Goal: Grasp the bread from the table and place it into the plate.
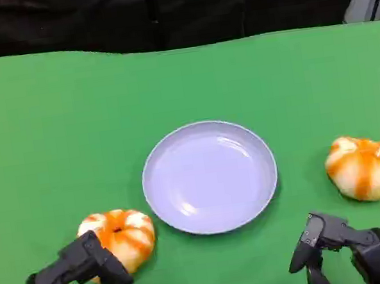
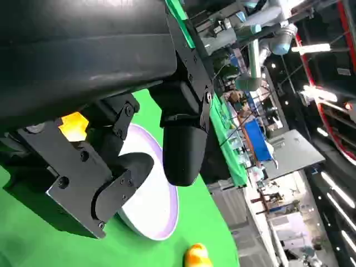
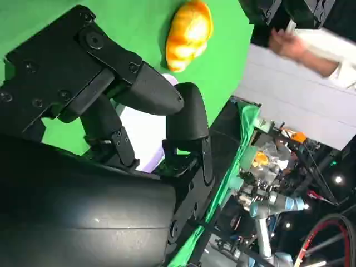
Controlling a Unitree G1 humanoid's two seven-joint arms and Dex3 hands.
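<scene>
Two orange-and-white striped breads lie on the green table. One bread [image 1: 120,236] is to the left of the lilac plate [image 1: 210,176], the other bread [image 1: 365,166] to its right. My left hand [image 1: 75,279] hovers at the left bread's near-left side with its fingers not touching it; a sliver of that bread [image 2: 74,125] shows between the fingers. My right hand [image 1: 344,248] hovers near the front edge, fingers closed and holding nothing, with the right bread [image 3: 189,33] beyond the fingertips. The plate [image 2: 156,208] holds nothing.
The green cloth [image 1: 49,132] covers the whole table, with dark space behind its far edge. A person's hand and white sleeve [image 3: 311,47] show beyond the table in the right wrist view.
</scene>
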